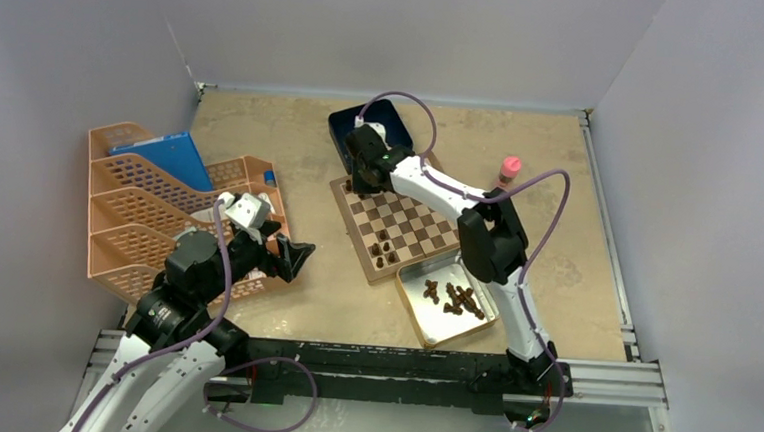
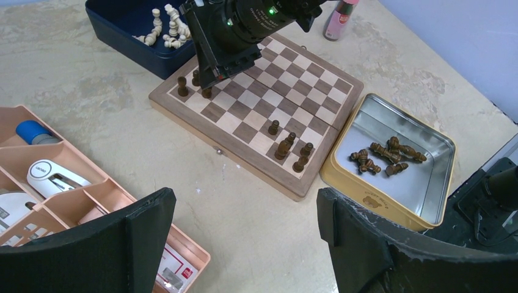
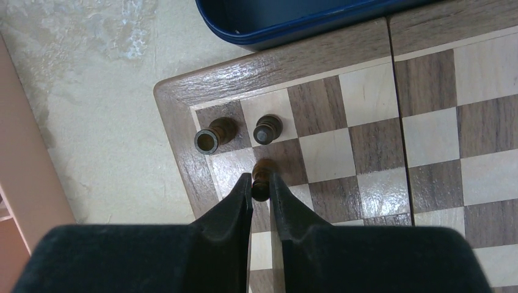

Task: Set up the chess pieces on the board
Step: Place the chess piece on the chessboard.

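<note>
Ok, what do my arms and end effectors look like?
The left arm and right arm have white links and black joint housings; a purple cable loops along each. The left end effector and right end effector have matte black fingers tapering to tips. A green light glows on the right wrist.

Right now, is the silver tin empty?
Not empty: several dark chess pieces lie tipped over inside the silver tin.
</note>
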Robot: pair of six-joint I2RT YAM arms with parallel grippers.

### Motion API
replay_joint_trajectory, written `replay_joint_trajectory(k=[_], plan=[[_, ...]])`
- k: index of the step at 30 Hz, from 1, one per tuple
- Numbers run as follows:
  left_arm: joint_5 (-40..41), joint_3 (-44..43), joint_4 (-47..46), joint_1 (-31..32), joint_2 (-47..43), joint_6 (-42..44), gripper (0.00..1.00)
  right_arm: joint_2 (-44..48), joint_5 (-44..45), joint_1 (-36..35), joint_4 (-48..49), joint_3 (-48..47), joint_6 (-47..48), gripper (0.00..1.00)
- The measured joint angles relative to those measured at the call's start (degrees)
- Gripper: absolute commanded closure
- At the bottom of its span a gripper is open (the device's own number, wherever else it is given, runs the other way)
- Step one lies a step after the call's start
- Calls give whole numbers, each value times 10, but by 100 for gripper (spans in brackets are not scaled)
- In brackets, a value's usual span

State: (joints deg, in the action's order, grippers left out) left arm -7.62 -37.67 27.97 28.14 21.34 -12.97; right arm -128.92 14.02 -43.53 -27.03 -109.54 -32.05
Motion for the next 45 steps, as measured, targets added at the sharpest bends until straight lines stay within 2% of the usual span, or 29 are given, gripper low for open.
replay_joint_trajectory(k=[29,45], plan=[[2,0,0,0,-3,0,14,-24,10,-2,-40,-40,-1,79],[2,0,0,0,-3,0,14,-30,11,-2,-44,-43,-1,79]])
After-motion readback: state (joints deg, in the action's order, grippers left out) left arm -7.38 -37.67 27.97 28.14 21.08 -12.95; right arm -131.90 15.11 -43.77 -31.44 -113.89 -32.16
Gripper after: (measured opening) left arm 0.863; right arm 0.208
